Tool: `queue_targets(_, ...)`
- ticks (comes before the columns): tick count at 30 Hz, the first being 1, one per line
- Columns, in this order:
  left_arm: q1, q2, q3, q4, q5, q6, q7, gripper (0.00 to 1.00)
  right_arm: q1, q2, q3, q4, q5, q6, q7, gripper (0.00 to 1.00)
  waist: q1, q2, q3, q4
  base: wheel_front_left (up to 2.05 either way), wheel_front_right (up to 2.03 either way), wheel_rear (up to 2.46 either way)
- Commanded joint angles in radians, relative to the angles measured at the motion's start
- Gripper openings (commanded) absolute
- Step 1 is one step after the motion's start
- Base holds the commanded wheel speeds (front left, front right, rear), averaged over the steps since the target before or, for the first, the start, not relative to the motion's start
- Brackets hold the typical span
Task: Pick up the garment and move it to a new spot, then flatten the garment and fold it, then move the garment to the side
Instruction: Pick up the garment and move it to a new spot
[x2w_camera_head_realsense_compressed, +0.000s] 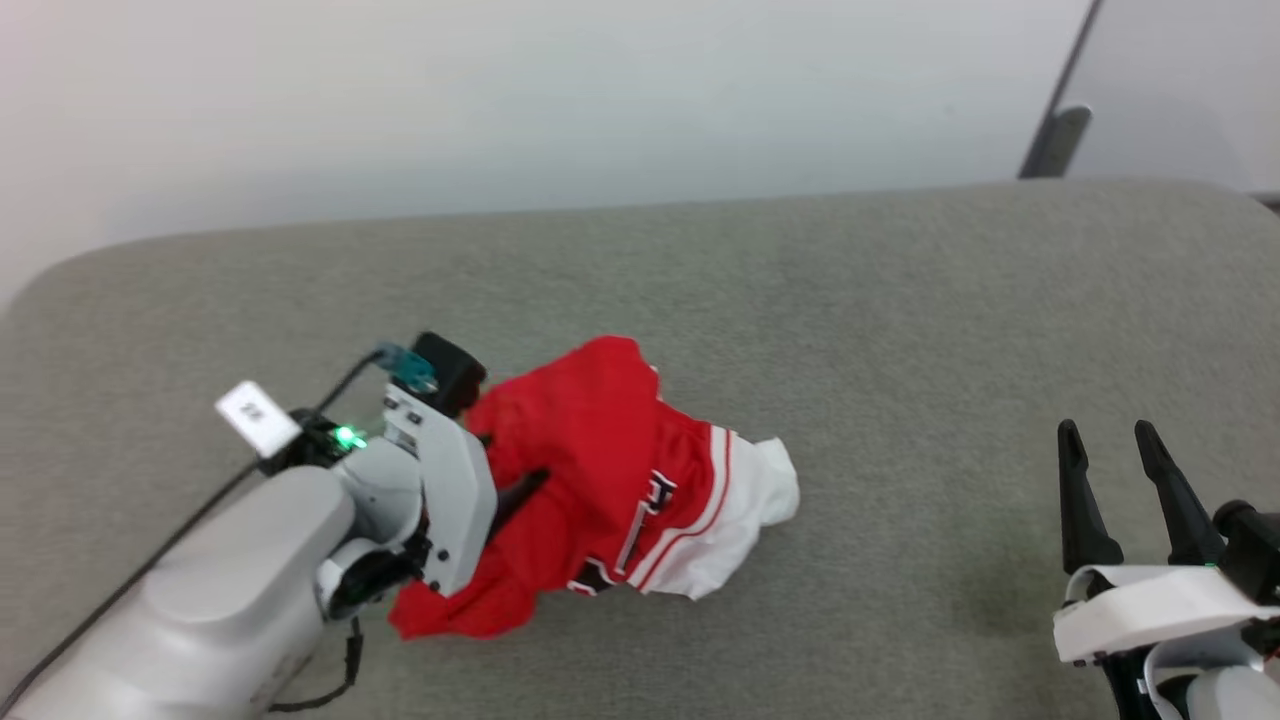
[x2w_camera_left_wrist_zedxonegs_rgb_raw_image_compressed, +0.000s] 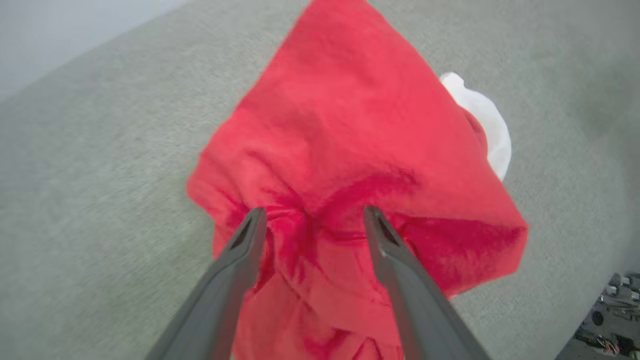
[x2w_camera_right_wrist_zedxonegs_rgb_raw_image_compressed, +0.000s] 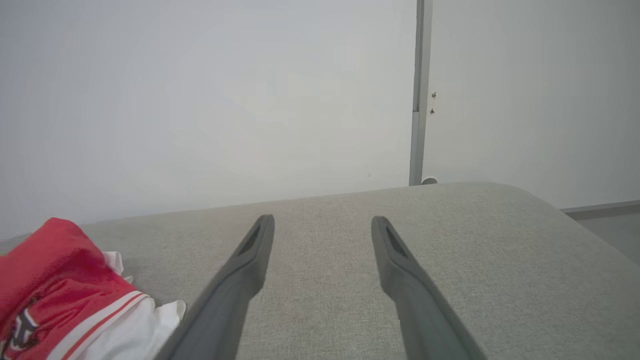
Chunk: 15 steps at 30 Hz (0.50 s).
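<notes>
Grey padded surface (x2w_camera_head_realsense_compressed: 900, 330): shirt (x2w_camera_head_realsense_compressed: 620, 470) heaped left of centre, prob. new spot; left jaws wide above cloth, no grip; right jaws wide, empty.

a grey fabric-covered cushion (x2w_camera_head_realsense_compressed: 900, 330) with rounded corners spans the view; on it, left of the middle, a red jersey (x2w_camera_head_realsense_compressed: 590, 440) lies crumpled in a heap, its white sleeve (x2w_camera_head_realsense_compressed: 765, 495) and striped trim to the right

Grey fabric surface (x2w_camera_head_realsense_compressed: 900, 330) before a plain white wall (x2w_camera_head_realsense_compressed: 500, 90)
</notes>
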Motion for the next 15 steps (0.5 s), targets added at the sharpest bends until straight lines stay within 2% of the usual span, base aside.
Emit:
queue_targets(1,0.013,0.008,0.008,-0.008,-0.007,-0.005,-0.015,1.00,0.019,-0.002,-0.004,-0.004,0.005,-0.001,0.001,1.00,0.0000,0.0000,-0.034,0.038,0.00,0.00,0.00)
queue_targets(7,0.062,0.063,0.060,-0.059,-0.011,0.016,-0.148,1.00,0.042,-0.007,-0.012,-0.012,-0.003,-0.001,0.009,1.00,0.0000,0.0000,-0.072,0.089,0.00,0.00,0.00)
queue_targets(15,0.176,0.153,0.139,-0.113,-0.005,0.087,-0.373,1.00,0.061,-0.020,-0.028,-0.024,-0.005,-0.001,0.009,1.00,0.0000,0.0000,-0.099,0.137,0.00,0.00,0.00)
